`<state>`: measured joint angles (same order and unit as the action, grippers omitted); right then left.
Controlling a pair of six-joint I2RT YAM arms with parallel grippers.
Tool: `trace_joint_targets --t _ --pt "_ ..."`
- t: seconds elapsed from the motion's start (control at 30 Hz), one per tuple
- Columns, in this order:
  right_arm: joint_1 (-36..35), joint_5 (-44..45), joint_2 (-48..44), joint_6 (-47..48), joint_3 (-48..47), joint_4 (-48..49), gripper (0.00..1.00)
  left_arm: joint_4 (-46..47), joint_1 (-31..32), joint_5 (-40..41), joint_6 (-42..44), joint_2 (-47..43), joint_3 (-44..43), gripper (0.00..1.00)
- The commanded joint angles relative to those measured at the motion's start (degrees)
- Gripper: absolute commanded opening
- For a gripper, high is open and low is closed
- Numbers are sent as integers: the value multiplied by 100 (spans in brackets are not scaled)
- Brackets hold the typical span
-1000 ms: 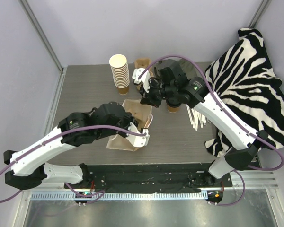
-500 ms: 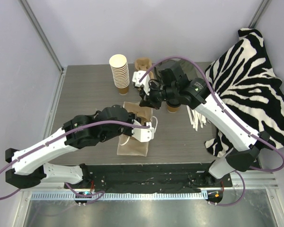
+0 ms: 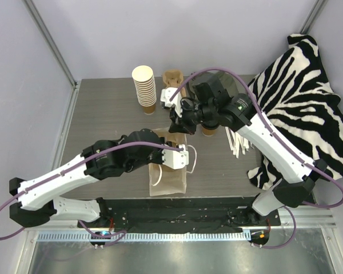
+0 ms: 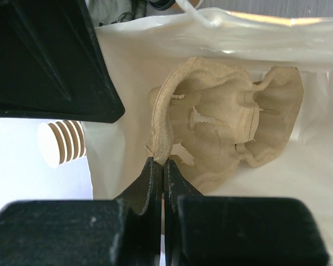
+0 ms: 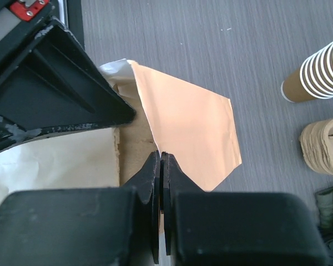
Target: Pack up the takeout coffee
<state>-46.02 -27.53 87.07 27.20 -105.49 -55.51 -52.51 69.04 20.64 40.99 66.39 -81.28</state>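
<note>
A brown paper bag (image 3: 170, 178) is held up between the arms, its white-lined mouth facing the left wrist camera. Inside it sits a moulded pulp cup carrier (image 4: 227, 124). My left gripper (image 4: 164, 162) is shut on the carrier's rim, reaching into the bag. My right gripper (image 5: 161, 155) is shut on the bag's upper edge (image 5: 183, 122) at the far end. The takeout coffee (image 3: 207, 131) stands behind the bag as a brown cup, mostly hidden under my right arm; its black lid partly shows.
A tall stack of lidless cups (image 3: 144, 88) and a pile of spare carriers (image 3: 171, 76) stand at the back. White sticks (image 3: 238, 142) lie right of the coffee. A zebra-striped cloth (image 3: 303, 97) covers the right side.
The left gripper has turned with the carrier. The bag has swung with it, now hanging straighter and closer to the front. The right gripper has barely moved.
</note>
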Motion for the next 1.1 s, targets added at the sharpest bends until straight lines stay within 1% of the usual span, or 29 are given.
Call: trace_joint_targets --t 0.0,0.07,0.37,0.57,0.7,0.83,1.07 --pt "-30 -297 47 -13 -244 -22 1 724 31 300 -294 -293 270 0" --pt "-30 -288 47 -30 -217 -4 1 768 22 431 -232 -223 375 0" --pt "-30 -332 126 -162 -130 22 1 1235 31 564 14 -284 1131 0" --pt "-30 -279 170 -127 -94 22 1 1234 13 353 -214 -267 1386 0" --pt "-30 -306 170 -119 -16 40 1 1287 -127 186 -346 -188 1500 0" --pt "-30 -297 135 -101 90 92 1 1427 -320 28 -373 -162 1623 0" --pt "-21 -306 135 -75 160 110 1 1630 -452 -34 -346 -74 1869 0"
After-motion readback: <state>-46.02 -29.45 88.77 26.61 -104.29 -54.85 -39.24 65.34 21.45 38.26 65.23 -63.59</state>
